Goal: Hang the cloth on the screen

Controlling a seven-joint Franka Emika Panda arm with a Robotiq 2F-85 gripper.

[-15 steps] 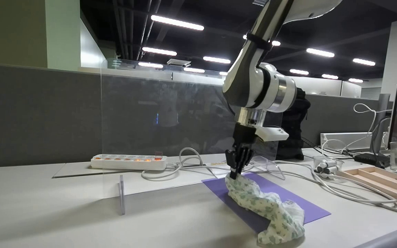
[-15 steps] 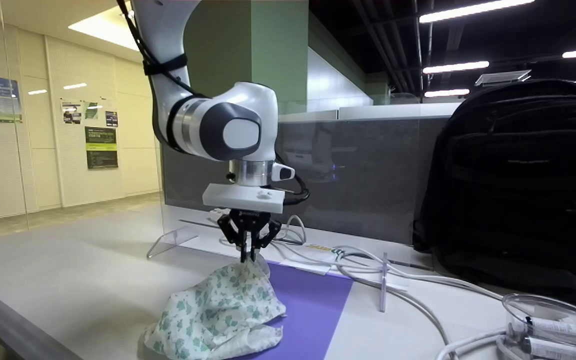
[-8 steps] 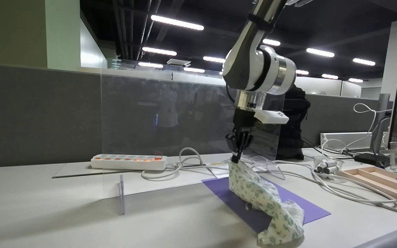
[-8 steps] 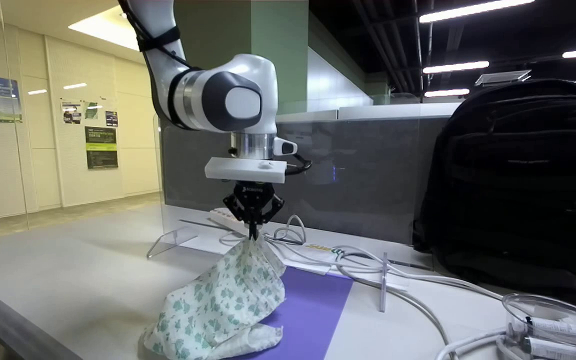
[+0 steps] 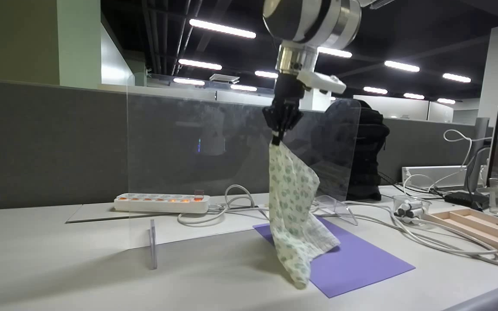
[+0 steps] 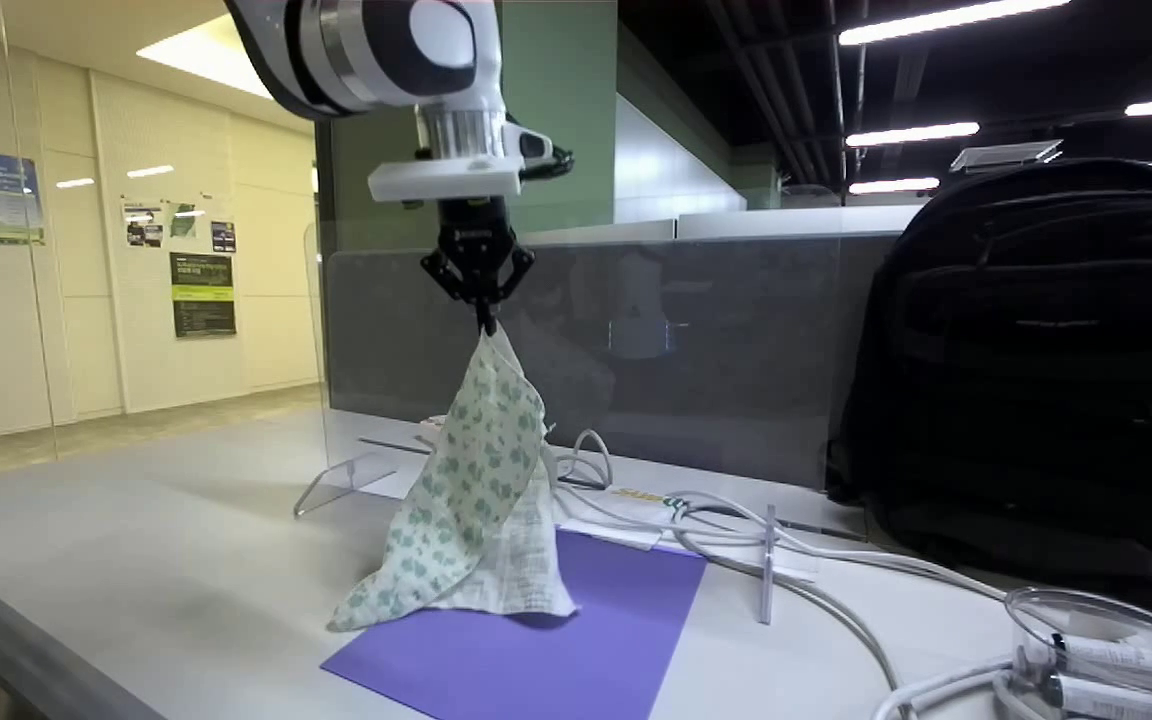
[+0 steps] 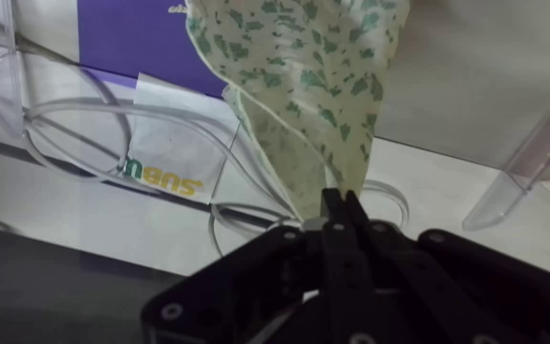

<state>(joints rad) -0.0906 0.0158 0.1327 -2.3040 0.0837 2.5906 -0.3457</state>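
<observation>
At six o'clock from the gripper (image 5: pixel 276 140), which pinches its top, hangs the cloth (image 5: pixel 291 203), cream with green leafy motifs, folded and flaring downward, in front of the clear screen (image 5: pixel 214 160).

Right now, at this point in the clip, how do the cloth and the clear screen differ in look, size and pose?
Look: the cloth is pale with a green print, while the screen is transparent, letting the grey partition show through.
Size: the screen is clearly wider than the hanging cloth.
Pose: the cloth hangs in loose folds from the fingers; the screen stands upright on clear feet.
Shared: both are thin sheets.
</observation>
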